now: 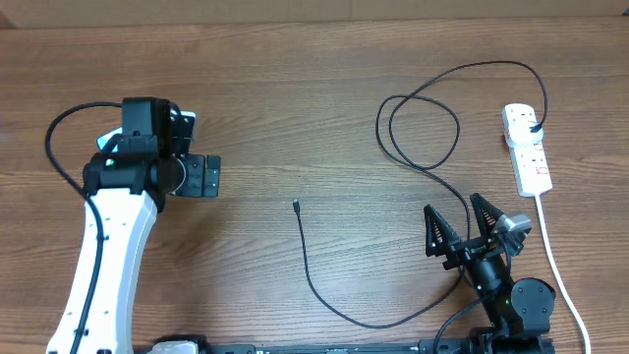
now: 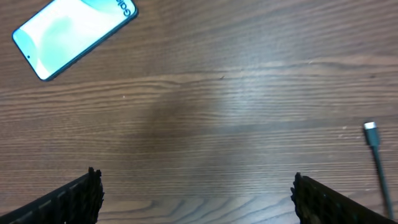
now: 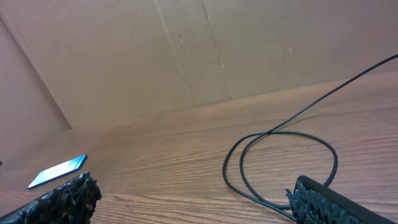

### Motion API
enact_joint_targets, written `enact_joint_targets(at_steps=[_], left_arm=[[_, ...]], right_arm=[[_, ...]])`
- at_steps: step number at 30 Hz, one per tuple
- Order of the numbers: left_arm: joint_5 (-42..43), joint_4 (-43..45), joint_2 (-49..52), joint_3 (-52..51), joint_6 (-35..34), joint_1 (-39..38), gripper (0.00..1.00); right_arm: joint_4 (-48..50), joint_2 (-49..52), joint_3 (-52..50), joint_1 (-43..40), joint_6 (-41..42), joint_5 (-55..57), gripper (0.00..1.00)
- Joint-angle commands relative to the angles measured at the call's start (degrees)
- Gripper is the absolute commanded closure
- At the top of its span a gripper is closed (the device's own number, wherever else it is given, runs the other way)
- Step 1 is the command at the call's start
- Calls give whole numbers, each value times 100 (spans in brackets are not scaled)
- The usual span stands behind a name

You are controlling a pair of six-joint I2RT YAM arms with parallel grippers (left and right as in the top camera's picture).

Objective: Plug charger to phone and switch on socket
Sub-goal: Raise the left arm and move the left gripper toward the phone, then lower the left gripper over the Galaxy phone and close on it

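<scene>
The phone (image 2: 74, 34) lies screen up and lit at the top left of the left wrist view, and shows small and far to the left in the right wrist view (image 3: 59, 171). In the overhead view the left arm covers most of it. The charger cable's connector tip (image 1: 295, 205) rests free on the table mid-scene. The cable (image 1: 423, 128) loops at the right, and its black plug (image 1: 534, 126) sits in the white socket strip (image 1: 528, 152). My left gripper (image 1: 208, 175) hovers open and empty right of the phone. My right gripper (image 1: 460, 218) is open and empty beside the cable.
The strip's thick white cord (image 1: 555, 265) runs down toward the front edge at the right. The cable's loop (image 3: 268, 132) lies just ahead of my right fingers. A brown cardboard wall stands behind the table.
</scene>
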Motion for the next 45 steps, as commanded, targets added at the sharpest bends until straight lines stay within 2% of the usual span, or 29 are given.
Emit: enact_joint_targets(at_steps=[1,5,9,14,18,24,33,38,45], left_arm=[[-223,39,225,136,339,24,1],[-223,236,376,136,452,24,0],[-238,487,490,136,942,24,0],[-774,815,555,142,1458,116,0],[-739,955,774,260,1561,540,0],[-295,942,1458,730,2105,1290,1],[262,678,3029,2157,3368,1622,0],[223,142,4269,3477,3978,1639,0],[227,-684,5602,5099,4172,1655,0]], right_arm=[[33,-42,-61,-11,4,-24,0],[33,-42,-61,-13,4,-24,0],[33,-42,-61,-11,7,-24,0],[33,-42,-61,-13,4,-24,0],[33,-42,-61,-13,4,-24,0],[33,-42,-61,-11,7,-24,0],[33,-42,-61,-13,4,-24,0],[33,-42,-61,-11,4,-22,0],[33,-42,-61,-11,7,-24,0]])
